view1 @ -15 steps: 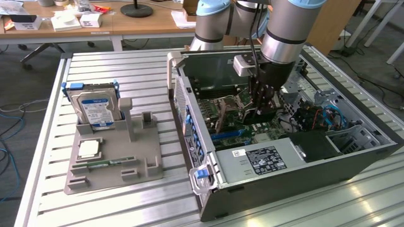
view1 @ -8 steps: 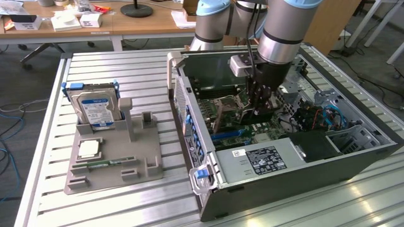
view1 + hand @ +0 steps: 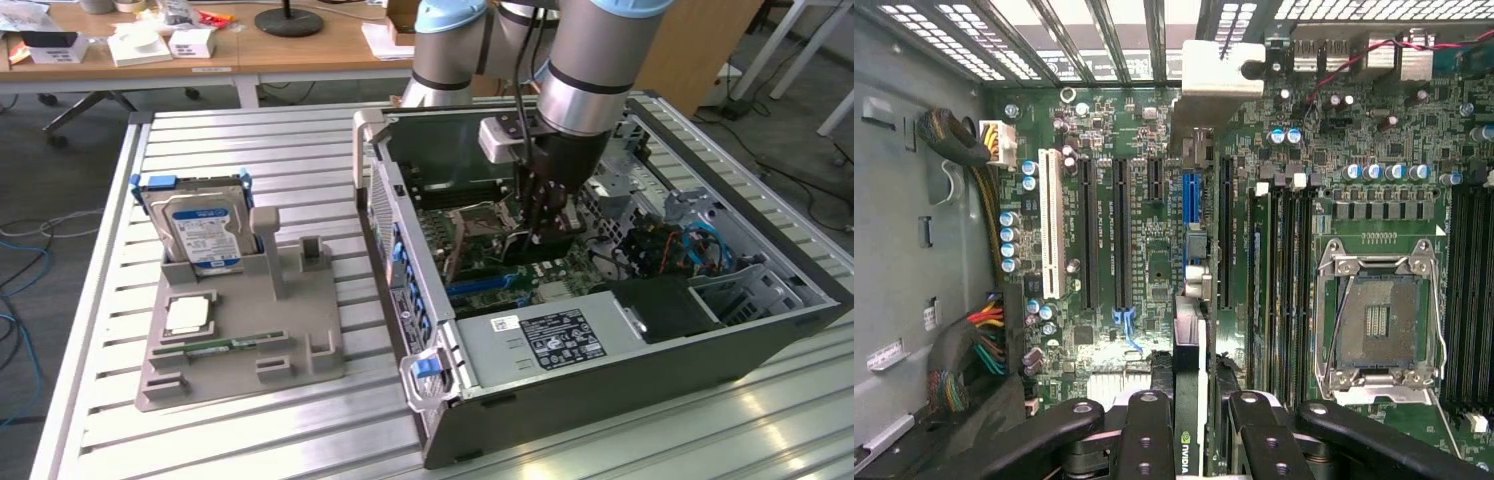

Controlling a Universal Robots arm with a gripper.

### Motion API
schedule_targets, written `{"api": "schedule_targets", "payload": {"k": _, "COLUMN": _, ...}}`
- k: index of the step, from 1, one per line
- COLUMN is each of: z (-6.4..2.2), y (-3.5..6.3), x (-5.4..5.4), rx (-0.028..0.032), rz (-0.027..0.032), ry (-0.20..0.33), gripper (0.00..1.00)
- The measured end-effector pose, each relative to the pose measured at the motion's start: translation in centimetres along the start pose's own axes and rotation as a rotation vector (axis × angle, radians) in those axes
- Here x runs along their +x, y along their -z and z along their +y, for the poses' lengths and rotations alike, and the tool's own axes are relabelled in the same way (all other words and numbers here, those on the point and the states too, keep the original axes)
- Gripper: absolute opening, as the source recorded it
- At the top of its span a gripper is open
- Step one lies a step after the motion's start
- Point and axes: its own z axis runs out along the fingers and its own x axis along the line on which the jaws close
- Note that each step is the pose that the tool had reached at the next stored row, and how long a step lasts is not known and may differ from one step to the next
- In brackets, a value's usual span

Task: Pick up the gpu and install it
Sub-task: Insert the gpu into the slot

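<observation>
My gripper (image 3: pixel 541 222) reaches down into the open computer case (image 3: pixel 601 345), over the middle of the green motherboard (image 3: pixel 470 245). It is shut on the gpu (image 3: pixel 537 247), a thin black card held on edge. In the wrist view the black fingers (image 3: pixel 1144 430) clamp the gpu (image 3: pixel 1186 445) from both sides near a small logo. The card's silvery end bracket (image 3: pixel 1222 72) points toward the case's vented rear wall. The card hangs above the blue expansion slot (image 3: pixel 1189 195), lined up along it, and I cannot tell whether it touches the slot.
A silver hard drive (image 3: pixel 200 225) stands in the grey holder (image 3: pixel 247 335) on the exterior view's left, with a chip (image 3: pixel 187 315) and a green memory stick (image 3: pixel 220 346). Beside the card are black slots (image 3: pixel 1104 230), memory slots (image 3: pixel 1284 280), the processor socket (image 3: pixel 1374 320) and cable bundles (image 3: pixel 979 345).
</observation>
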Motion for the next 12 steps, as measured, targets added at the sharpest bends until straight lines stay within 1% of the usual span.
{"api": "schedule_targets", "payload": {"k": 5, "z": 0.03, "y": 0.0, "x": 0.0, "rx": 0.0, "rz": 0.0, "ry": 0.0, "gripper": 0.26}}
{"api": "schedule_targets", "payload": {"k": 12, "z": 0.58, "y": 0.02, "x": 0.02, "rx": 0.001, "rz": -0.001, "ry": 0.0, "gripper": 0.26}}
